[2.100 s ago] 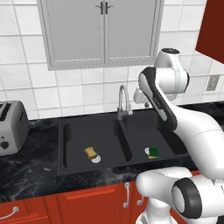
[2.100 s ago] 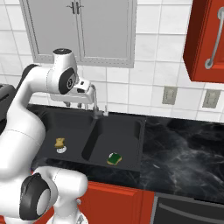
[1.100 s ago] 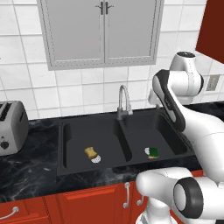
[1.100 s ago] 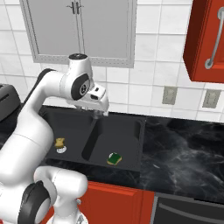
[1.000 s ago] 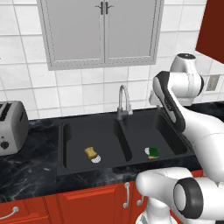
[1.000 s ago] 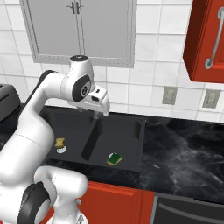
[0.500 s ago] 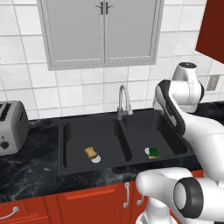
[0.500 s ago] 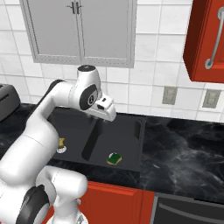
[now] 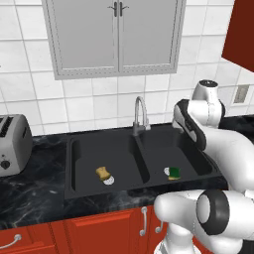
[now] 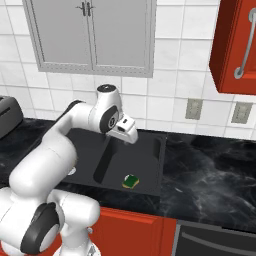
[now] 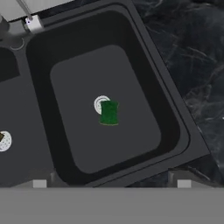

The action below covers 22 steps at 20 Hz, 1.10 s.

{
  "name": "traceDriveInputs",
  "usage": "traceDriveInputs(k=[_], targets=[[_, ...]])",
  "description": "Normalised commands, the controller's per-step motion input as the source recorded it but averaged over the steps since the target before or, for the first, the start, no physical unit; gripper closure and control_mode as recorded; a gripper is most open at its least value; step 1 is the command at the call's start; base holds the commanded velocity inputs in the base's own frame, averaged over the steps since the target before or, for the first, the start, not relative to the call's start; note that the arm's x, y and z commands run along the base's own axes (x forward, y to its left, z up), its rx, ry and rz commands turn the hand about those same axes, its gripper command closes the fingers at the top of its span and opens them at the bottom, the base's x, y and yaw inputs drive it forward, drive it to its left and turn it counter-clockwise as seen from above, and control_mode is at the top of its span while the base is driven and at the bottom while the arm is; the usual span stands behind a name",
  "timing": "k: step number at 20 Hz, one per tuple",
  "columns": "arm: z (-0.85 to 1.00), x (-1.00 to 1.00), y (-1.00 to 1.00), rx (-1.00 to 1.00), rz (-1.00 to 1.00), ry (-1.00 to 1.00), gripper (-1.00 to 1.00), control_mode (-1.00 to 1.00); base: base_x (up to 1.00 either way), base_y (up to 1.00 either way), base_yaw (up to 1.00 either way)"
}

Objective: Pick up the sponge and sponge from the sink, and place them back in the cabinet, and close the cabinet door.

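Observation:
The black double sink (image 9: pixel 74 163) holds both sponges. A tan-yellow sponge (image 9: pixel 103 173) beside a white round drain lies in the left basin, and it also peeks in at the hand view's left edge (image 11: pixel 3 140). The green sponge (image 9: pixel 173 172) (image 10: pixel 131 181) (image 11: pixel 109 112) rests in the right basin beside the drain. My gripper (image 10: pixel 129 136) (image 11: pixel 111 183) hangs open above the right basin, pointing down at the green sponge, with its fingertips (image 11: pixel 39 183) wide apart and nothing between them. The red wall cabinet (image 10: pixel 235 45) (image 9: pixel 240 30) hangs at the upper right. Its door is closed.
A silver gooseneck faucet (image 9: pixel 140 111) rises behind the divider between the basins. A grey double-door unit (image 9: pixel 116 34) hangs on the tiled wall above it. A toaster (image 9: pixel 12 149) stands on the black stone counter (image 10: pixel 210 165) to the left. Red base cupboards (image 9: pixel 74 233) run below.
The arm has swung right, from near the faucet to above the right basin, and the hand now points down. Both sponges lie where they were. The jaws stay open.

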Motion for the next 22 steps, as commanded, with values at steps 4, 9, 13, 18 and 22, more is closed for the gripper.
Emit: traceDriveInputs(k=[4,9,13,18,22], targets=[[-0.34,0.32,0.0,0.0,-0.01,0.0,-1.0,-1.0,0.0,0.0,0.0],[-0.32,0.2,-0.03,0.01,0.0,0.0,-1.0,-1.0,0.0,0.0,0.0],[-0.3,0.17,-0.02,0.01,0.0,0.0,-1.0,-1.0,0.0,0.0,0.0],[-0.29,0.18,-0.02,0.01,0.0,0.0,-1.0,-1.0,0.0,0.0,0.0],[-0.29,0.11,-0.01,0.0,0.0,0.0,-1.0,-1.0,0.0,0.0,0.0]])
